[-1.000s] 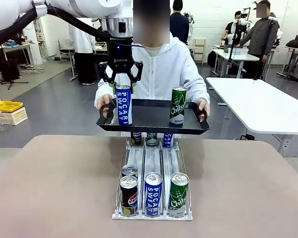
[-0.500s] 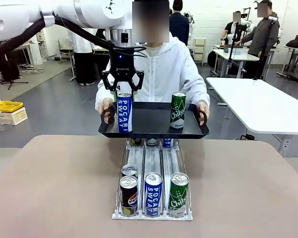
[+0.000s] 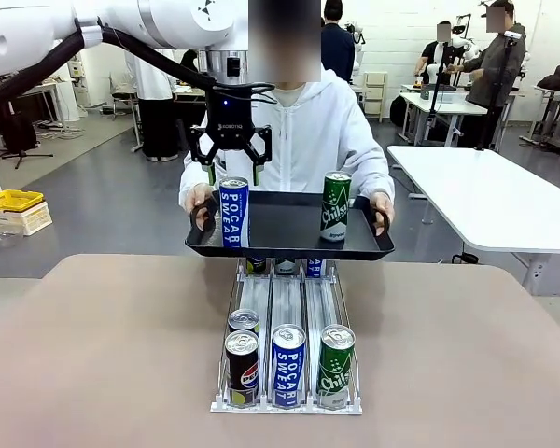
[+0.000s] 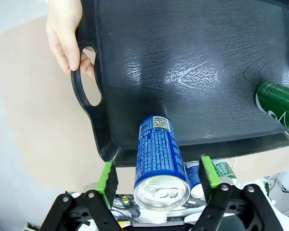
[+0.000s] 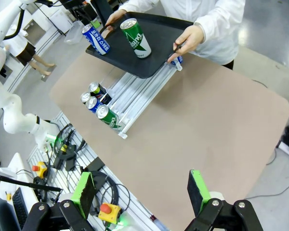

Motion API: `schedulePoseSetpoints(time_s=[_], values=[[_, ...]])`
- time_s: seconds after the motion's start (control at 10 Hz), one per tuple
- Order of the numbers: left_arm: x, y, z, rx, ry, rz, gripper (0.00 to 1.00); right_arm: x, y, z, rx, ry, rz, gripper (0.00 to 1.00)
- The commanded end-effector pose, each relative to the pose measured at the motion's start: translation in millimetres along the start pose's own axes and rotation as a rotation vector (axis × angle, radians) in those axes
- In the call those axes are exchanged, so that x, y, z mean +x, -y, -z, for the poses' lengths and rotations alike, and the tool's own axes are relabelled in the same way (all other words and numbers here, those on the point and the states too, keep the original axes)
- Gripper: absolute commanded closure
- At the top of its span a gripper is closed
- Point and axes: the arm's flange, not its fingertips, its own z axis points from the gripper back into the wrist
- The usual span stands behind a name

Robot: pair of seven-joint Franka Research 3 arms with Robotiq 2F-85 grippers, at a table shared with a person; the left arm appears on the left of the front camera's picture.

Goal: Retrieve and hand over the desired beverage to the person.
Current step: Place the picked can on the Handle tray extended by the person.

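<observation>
Front view shows the left gripper (image 3: 233,168) spread open just above the blue Pocari Sweat can (image 3: 233,213) standing on the person's (image 3: 308,131) black tray (image 3: 289,245).

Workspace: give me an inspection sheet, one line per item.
Surface: tan table, bare around the can rack.
Job's things: blue Pocari Sweat can and green Chilsung can upright on the black tray that the person holds by both handles.
Clutter: three cans at the rack's front, more behind.
Grippers: left claw open just above the blue can, pads clear of it; right claw open, holding nothing, high over the table.
Cables: black hose along the left arm.
Surroundings: white tables, other people behind.
</observation>
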Motion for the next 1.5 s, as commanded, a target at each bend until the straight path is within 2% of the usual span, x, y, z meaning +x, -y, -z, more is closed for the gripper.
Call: schedulePoseSetpoints(time_s=[0.0,0.3,0.5,0.7,0.8,0.9,1.1,1.3,1.4], values=[[4.3,2.1,-6.8,0.008,-0.008,0.033,0.00,1.1,0.5,0.7,0.018,0.011,-0.017,0.00],[4.7,3.1,-7.5,0.006,-0.017,0.036,0.00,1.1,0.5,0.7,0.018,0.011,-0.017,0.00],[-14.0,-6.4,-28.6,-0.037,-0.024,0.095,0.00,1.1,0.5,0.7,0.018,0.011,-0.017,0.00],[-65.9,-41.0,-61.4,-0.088,0.069,0.262,0.00,1.1,0.5,0.7,0.018,0.011,-0.017,0.00],[-109.5,-70.0,-65.3,-0.094,0.125,0.431,0.00,1.1,0.5,0.7,0.018,0.011,-0.017,0.00],[-126.2,-88.5,-63.1,-0.127,0.109,0.518,0.00,1.1,0.5,0.7,0.018,0.011,-0.017,0.00],[-159.6,-138.7,-61.4,-0.213,0.184,0.518,0.00,1.1,0.5,0.7,0.018,0.011,-0.017,0.00],[-173.8,-156.3,-63.5,-0.245,0.206,0.480,0.00,1.1,0.5,0.7,0.018,0.011,-0.017,0.00],[-176.2,-153.4,-58.5,-0.246,0.198,0.458,0.00,1.1,0.5,0.7,0.018,0.011,-0.017,0.00]])
